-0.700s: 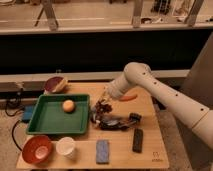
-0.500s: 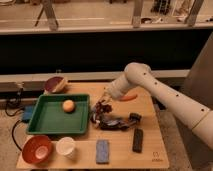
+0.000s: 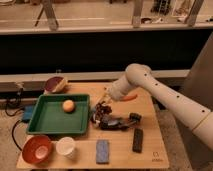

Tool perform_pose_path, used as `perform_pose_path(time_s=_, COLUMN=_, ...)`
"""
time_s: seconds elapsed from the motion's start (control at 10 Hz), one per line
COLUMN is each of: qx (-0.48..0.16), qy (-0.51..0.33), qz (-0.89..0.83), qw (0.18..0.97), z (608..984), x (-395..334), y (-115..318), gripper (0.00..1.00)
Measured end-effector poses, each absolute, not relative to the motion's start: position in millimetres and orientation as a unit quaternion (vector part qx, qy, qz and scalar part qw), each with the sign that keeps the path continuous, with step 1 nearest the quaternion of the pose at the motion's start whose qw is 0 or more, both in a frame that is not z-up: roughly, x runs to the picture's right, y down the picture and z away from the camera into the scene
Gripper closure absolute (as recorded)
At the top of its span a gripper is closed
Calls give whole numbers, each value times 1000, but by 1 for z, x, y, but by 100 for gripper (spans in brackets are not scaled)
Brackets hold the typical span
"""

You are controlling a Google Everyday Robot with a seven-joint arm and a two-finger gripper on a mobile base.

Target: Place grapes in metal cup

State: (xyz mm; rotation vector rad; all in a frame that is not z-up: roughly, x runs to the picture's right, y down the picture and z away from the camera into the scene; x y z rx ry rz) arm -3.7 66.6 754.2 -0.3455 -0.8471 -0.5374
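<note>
My gripper [image 3: 103, 107] hangs at the end of the white arm, just right of the green tray [image 3: 50, 122], well above the table. Right under it is a small dark reddish cluster, the grapes [image 3: 100, 114]. I cannot tell whether the gripper touches or holds them. A dark greyish object [image 3: 119, 123] lies on the table just right of and in front of the grapes. It may be the metal cup on its side, but I cannot tell.
An orange fruit [image 3: 68, 105] lies in the tray. A long orange carrot-like piece [image 3: 130, 97] lies behind the arm. A red bowl [image 3: 36, 149], a white cup [image 3: 65, 147], a blue sponge [image 3: 102, 151] and a black bar [image 3: 138, 140] line the front. A dark bowl [image 3: 55, 84] stands at the back left.
</note>
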Motion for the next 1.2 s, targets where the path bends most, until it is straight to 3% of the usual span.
perform_pose_path(time_s=1.2, qx=-161, qy=-451, qz=-265, qw=837, z=716, x=-24, y=54, gripper=98)
